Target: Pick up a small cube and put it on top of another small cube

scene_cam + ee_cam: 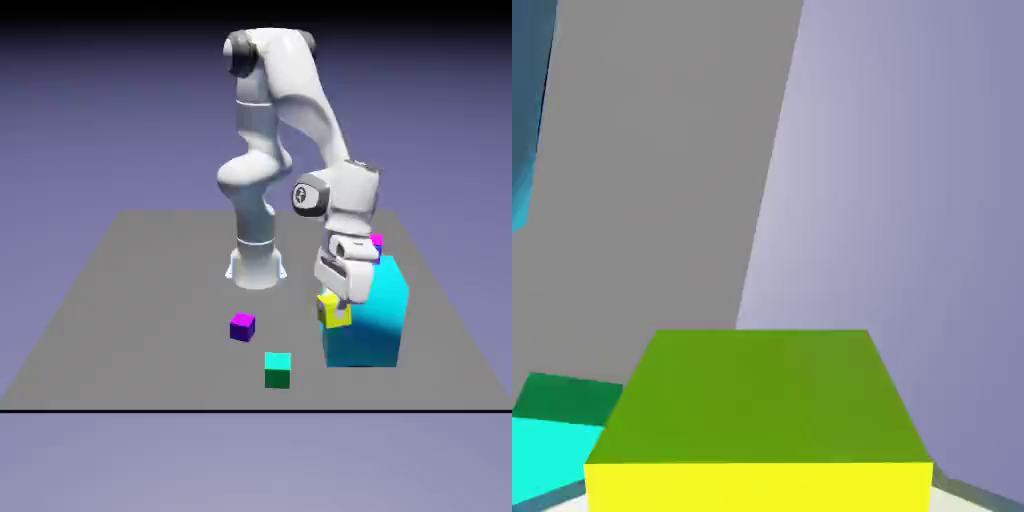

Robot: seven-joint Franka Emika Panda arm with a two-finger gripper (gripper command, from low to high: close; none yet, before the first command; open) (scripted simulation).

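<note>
Clamped on the small yellow cube (334,313), the jaws of the gripper (337,308) have it between their tips; in the hand view its top and one side fill the lower middle and hide most of the fingertips. It looks to be up off the table (150,300), so I judge the picking half done and the placing half left: the cube is on top of nothing yet, and it has to be carried over, lined up, lowered and let go. Nearest the camera in the exterior view sits the small green cube (278,372), upright on the table with its top bare, a fair candidate for the base. The held cube hangs to its right in that view, in front of the big cyan block (370,335); whether the two touch, I cannot tell. Farther back, to the exterior view's left, is the small purple cube (242,328), also bare on top and just as possible a base; the task doesn't say which. Behind the block a magenta-topped thing (376,243) shows in part. Far back stands the arm's base (255,270). Swinging clear of the block looks like the main care.
</note>
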